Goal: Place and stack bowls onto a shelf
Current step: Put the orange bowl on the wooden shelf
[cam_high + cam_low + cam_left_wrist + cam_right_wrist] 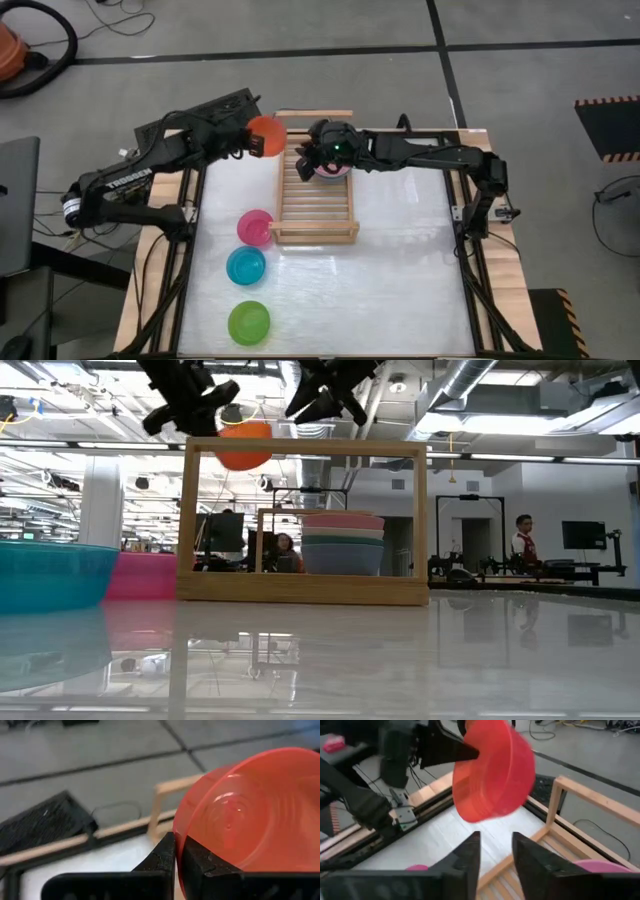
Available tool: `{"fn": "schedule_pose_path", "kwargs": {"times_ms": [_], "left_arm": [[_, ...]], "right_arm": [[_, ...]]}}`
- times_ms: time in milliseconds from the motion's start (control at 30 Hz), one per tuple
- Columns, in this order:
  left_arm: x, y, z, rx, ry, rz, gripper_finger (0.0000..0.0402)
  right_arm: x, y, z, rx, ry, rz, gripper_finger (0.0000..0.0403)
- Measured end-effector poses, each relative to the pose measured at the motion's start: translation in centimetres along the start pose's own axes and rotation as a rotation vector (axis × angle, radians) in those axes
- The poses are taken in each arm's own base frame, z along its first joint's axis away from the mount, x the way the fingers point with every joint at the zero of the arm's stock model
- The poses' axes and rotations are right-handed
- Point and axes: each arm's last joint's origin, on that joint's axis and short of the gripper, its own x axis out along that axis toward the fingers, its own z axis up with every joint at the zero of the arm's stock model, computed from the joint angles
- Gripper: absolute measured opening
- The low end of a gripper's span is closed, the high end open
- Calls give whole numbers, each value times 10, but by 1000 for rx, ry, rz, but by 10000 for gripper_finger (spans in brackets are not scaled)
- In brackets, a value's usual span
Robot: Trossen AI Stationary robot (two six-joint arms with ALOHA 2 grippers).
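Pinching the orange-red bowl (266, 131) by its thin rim, we are holding it in our left hand (178, 854), raised just beside the shelf's (315, 236) far left corner. Smooth, stiff, light plastic; we judge the glossy rim slippery, so the lip is the place to grip. Our right hand (496, 851), fingers parted and empty, is hovering over the stacked larger bowls (342, 543) at the slatted wooden shelf's far end.

- "TROSSEN" in white capitals along the left arm (125, 181), read in the high view.
- No other legible text, number or sign in any view.
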Motion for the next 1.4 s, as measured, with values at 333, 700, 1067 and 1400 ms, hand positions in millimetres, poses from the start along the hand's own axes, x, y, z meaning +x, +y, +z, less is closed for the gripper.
{"fn": "schedule_pose_path", "kwargs": {"times_ms": [333, 700, 1067, 1400], "left_arm": [[-9, -24, 2, 1, -162, 0, 0], [-3, -43, 2, -18, -215, -55, 0], [6, -56, -5, 2, -204, -67, 0], [6, -57, -7, 36, -173, -107, 4]], "right_arm": [[2, -6, 8, 31, -63, -22, 218], [2, -9, 10, 38, -98, -95, 207], [3, -15, 5, 69, -58, -147, 98], [4, -17, 2, 52, -27, -166, 23]]}}
